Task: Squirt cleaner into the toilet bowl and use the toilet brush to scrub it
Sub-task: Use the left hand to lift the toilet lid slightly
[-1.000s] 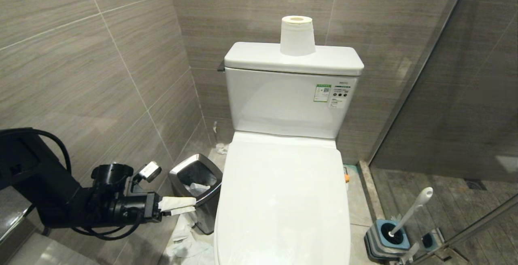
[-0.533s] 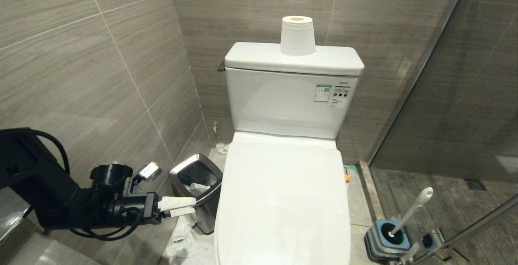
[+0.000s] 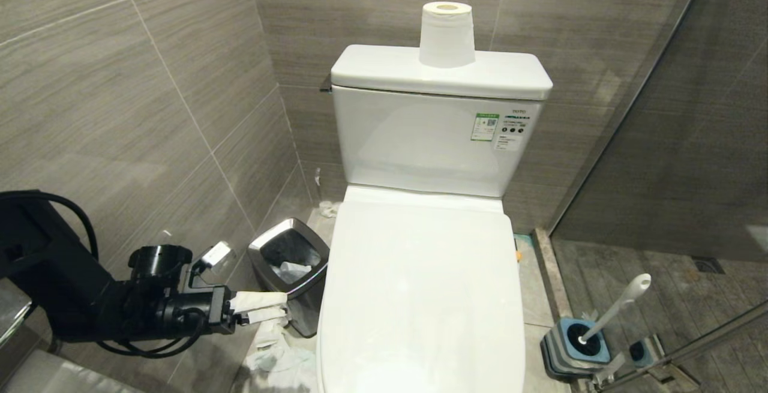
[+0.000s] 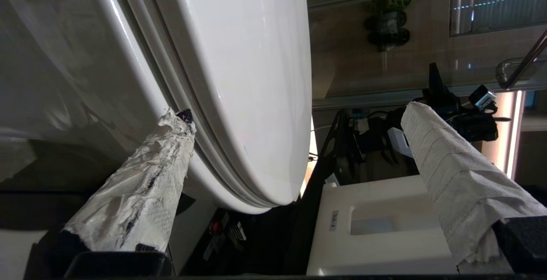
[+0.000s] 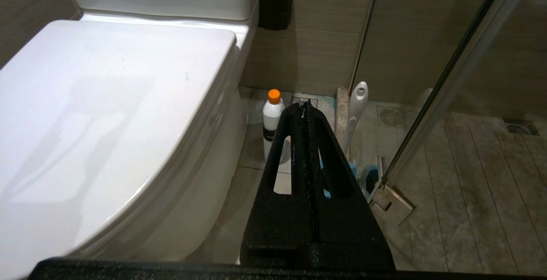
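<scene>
A closed lid [image 3: 420, 285] still covers the toilet bowl [image 4: 85, 57] as the left gripper [image 3: 264, 308], its paper-wrapped fingers [image 4: 141, 186] spread wide and holding nothing, reaches in low at the bowl's left side, beside the bin [image 3: 292, 261]. In the left wrist view one finger sits at the seam under the lid edge and the other stands well clear on the far side of it, so the likely job is lifting the lid. The risks, judged from here: the smooth lid could slide off the loose paper wrap and drop back; the torn wrap could snag in the seam; the arm could knock the bin or drag the tissue [image 3: 276, 357] strewn on the floor. The right gripper [image 5: 305, 107], fingers pressed together and empty, hangs parked to the right of the toilet. The cleaner [image 5: 272, 113] stands on the floor close beside the bowl's right flank, and the brush [image 3: 612, 315] leans in its holder [image 3: 573, 351] near the glass door [image 3: 690, 141]; both sit close together, so a careless reach for one could topple the other.
</scene>
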Robot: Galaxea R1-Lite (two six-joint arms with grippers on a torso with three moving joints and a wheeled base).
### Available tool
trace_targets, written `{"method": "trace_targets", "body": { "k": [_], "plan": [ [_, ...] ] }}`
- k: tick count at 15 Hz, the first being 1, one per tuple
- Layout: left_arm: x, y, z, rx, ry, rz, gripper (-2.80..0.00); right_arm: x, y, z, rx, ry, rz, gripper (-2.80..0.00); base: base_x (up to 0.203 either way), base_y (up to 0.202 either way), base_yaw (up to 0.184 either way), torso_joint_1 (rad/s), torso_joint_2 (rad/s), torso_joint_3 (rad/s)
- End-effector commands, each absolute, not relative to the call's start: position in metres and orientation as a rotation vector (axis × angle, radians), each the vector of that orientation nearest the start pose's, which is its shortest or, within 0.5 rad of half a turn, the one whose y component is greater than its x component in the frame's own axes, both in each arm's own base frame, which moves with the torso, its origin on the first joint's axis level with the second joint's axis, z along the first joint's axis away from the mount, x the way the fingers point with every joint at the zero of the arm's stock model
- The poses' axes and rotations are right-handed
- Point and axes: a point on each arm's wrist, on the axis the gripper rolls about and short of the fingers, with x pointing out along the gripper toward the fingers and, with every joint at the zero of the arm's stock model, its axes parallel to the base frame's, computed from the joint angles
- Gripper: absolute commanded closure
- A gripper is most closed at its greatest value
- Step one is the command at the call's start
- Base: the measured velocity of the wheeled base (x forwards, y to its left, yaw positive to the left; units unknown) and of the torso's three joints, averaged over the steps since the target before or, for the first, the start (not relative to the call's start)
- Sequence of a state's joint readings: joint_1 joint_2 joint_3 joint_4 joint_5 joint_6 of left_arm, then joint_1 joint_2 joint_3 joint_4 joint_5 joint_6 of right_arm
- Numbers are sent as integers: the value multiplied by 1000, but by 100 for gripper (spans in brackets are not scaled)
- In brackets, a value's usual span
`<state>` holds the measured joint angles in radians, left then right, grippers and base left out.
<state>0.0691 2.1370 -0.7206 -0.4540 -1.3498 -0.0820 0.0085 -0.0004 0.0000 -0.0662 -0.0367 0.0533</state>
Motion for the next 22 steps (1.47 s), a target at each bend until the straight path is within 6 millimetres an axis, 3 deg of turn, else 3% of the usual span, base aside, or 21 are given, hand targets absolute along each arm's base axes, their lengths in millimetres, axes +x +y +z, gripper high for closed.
{"method": "trace_targets", "body": {
  "k": [1,9,15,22],
  "plan": [
    [312,0,23,-738,827,-1156,-280,-21,-1,76,55,-43,-26,0,0,0,0,7,2,-190],
    [300,-2,21,-759,853,-1152,-280,-21,-1,75,55,-42,-26,0,0,0,0,1,1,-24],
    [270,-19,19,-730,875,-1210,-280,-21,-1,75,55,-42,-26,0,0,0,0,0,0,0],
    [259,-41,14,-624,884,-1226,-280,-21,-1,76,55,-44,-26,0,0,0,0,0,0,0]
  ]
}}
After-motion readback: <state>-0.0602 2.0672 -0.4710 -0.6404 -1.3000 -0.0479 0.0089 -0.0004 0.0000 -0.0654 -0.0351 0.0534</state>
